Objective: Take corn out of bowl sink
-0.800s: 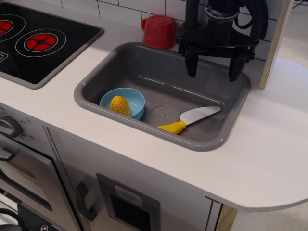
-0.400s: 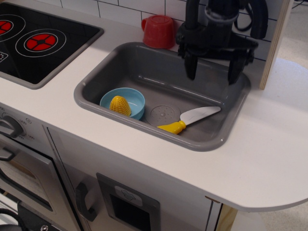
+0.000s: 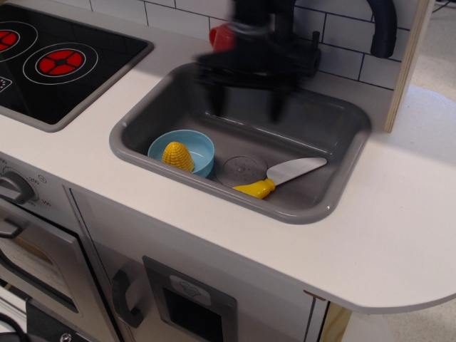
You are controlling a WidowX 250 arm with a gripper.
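One corn (image 3: 177,156), bowl (image 3: 200,143), knife (image 3: 281,176), cup (image 3: 219,36).

All black up top here: the black two-fingered robot gripper (image 3: 246,107) shows as a motion-smeared shape, with a wide flat crossbar and two slim dark fingers (image 3: 275,107) tapering down from it. Above the bar sits a blocky black housing, edges too blurred to read. A thick, glossy black faucet spout (image 3: 383,32) curves down at the upper right.
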